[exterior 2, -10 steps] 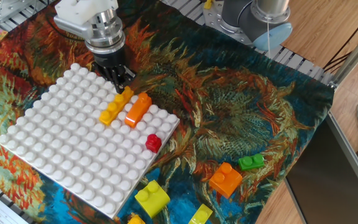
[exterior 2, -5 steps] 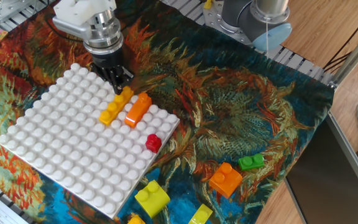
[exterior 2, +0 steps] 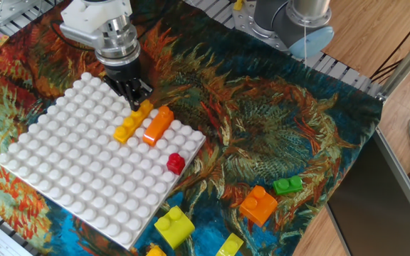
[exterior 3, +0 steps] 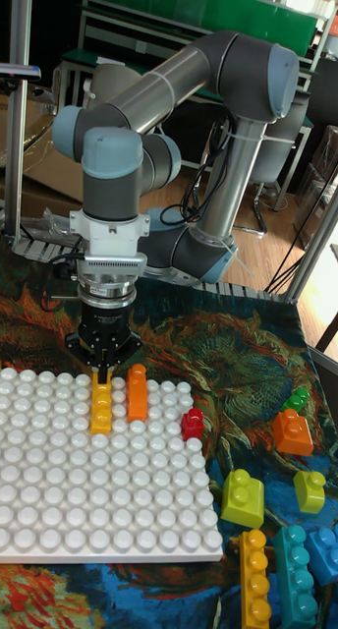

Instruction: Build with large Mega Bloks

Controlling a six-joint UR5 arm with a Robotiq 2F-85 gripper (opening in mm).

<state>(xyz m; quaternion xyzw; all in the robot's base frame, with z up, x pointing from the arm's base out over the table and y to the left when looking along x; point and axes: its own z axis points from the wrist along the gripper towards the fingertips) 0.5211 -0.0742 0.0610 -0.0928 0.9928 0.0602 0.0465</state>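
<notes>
Pressing down with shut jaws is the step in hand, as I judge it: the gripper (exterior 2: 135, 97) hangs over the far end of the yellow bar (exterior 2: 133, 121), which lies seated on the white baseplate (exterior 2: 62, 163) near its far right edge, just beside the orange bar (exterior 2: 158, 125). In the tall fixed view the jaws sit shut, on the far end of the yellow bar or just above it; whether they press it yet I cannot tell. To do this well, the jaws should stay shut (the orange bar is a close neighbour) and the arm should press straight down, so that nothing drags the yellow bar off its studs. A sideways pull here could tip or unseat it.

A small red brick (exterior 2: 176, 163) stands on the baseplate's right corner area, apart from the two bars. Loose on the patterned cloth (exterior 2: 262, 107) toward the near right of the tabletop lie an orange brick (exterior 2: 258, 205), a green brick (exterior 2: 287, 185) and a yellow-green brick (exterior 2: 174, 226), all well apart from the gripper; any of them could serve next.

Against the earlier frames, the gripper has shifted slightly down and away toward the far left, while both bars and the red brick have stayed put.
</notes>
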